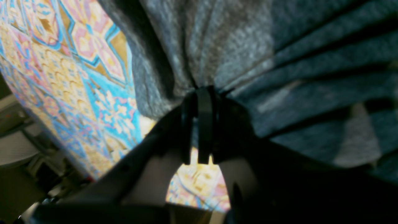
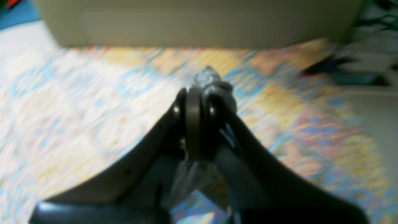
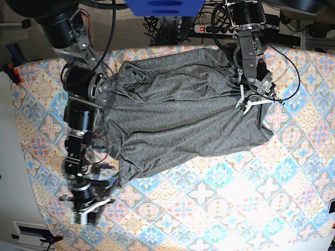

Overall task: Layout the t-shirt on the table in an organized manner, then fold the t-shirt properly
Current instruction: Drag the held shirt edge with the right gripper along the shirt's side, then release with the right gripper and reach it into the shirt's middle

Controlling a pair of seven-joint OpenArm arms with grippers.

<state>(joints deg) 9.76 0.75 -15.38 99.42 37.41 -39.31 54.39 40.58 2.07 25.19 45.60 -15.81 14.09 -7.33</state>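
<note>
Left wrist view first: the left gripper [image 1: 203, 93] has its jaws pinched tight on a bunch of the t-shirt [image 1: 236, 53], grey knit fanning out in pleats from the pinch, with the table [image 1: 77, 77] and its patterned cloth off to the left. Right wrist view, quite blurred: the right gripper [image 2: 196, 96] is clamped narrow with a small grey tuft of the t-shirt [image 2: 210, 79] poking out past its tips, the table [image 2: 77, 102] streaked beneath. From the base view, the t-shirt [image 3: 178, 115] lies rumpled across the far half of the table [image 3: 235, 198], the left gripper [image 3: 250, 99] at its right edge, the right gripper [image 3: 89, 206] low on the left, near the shirt's lower left corner
</note>
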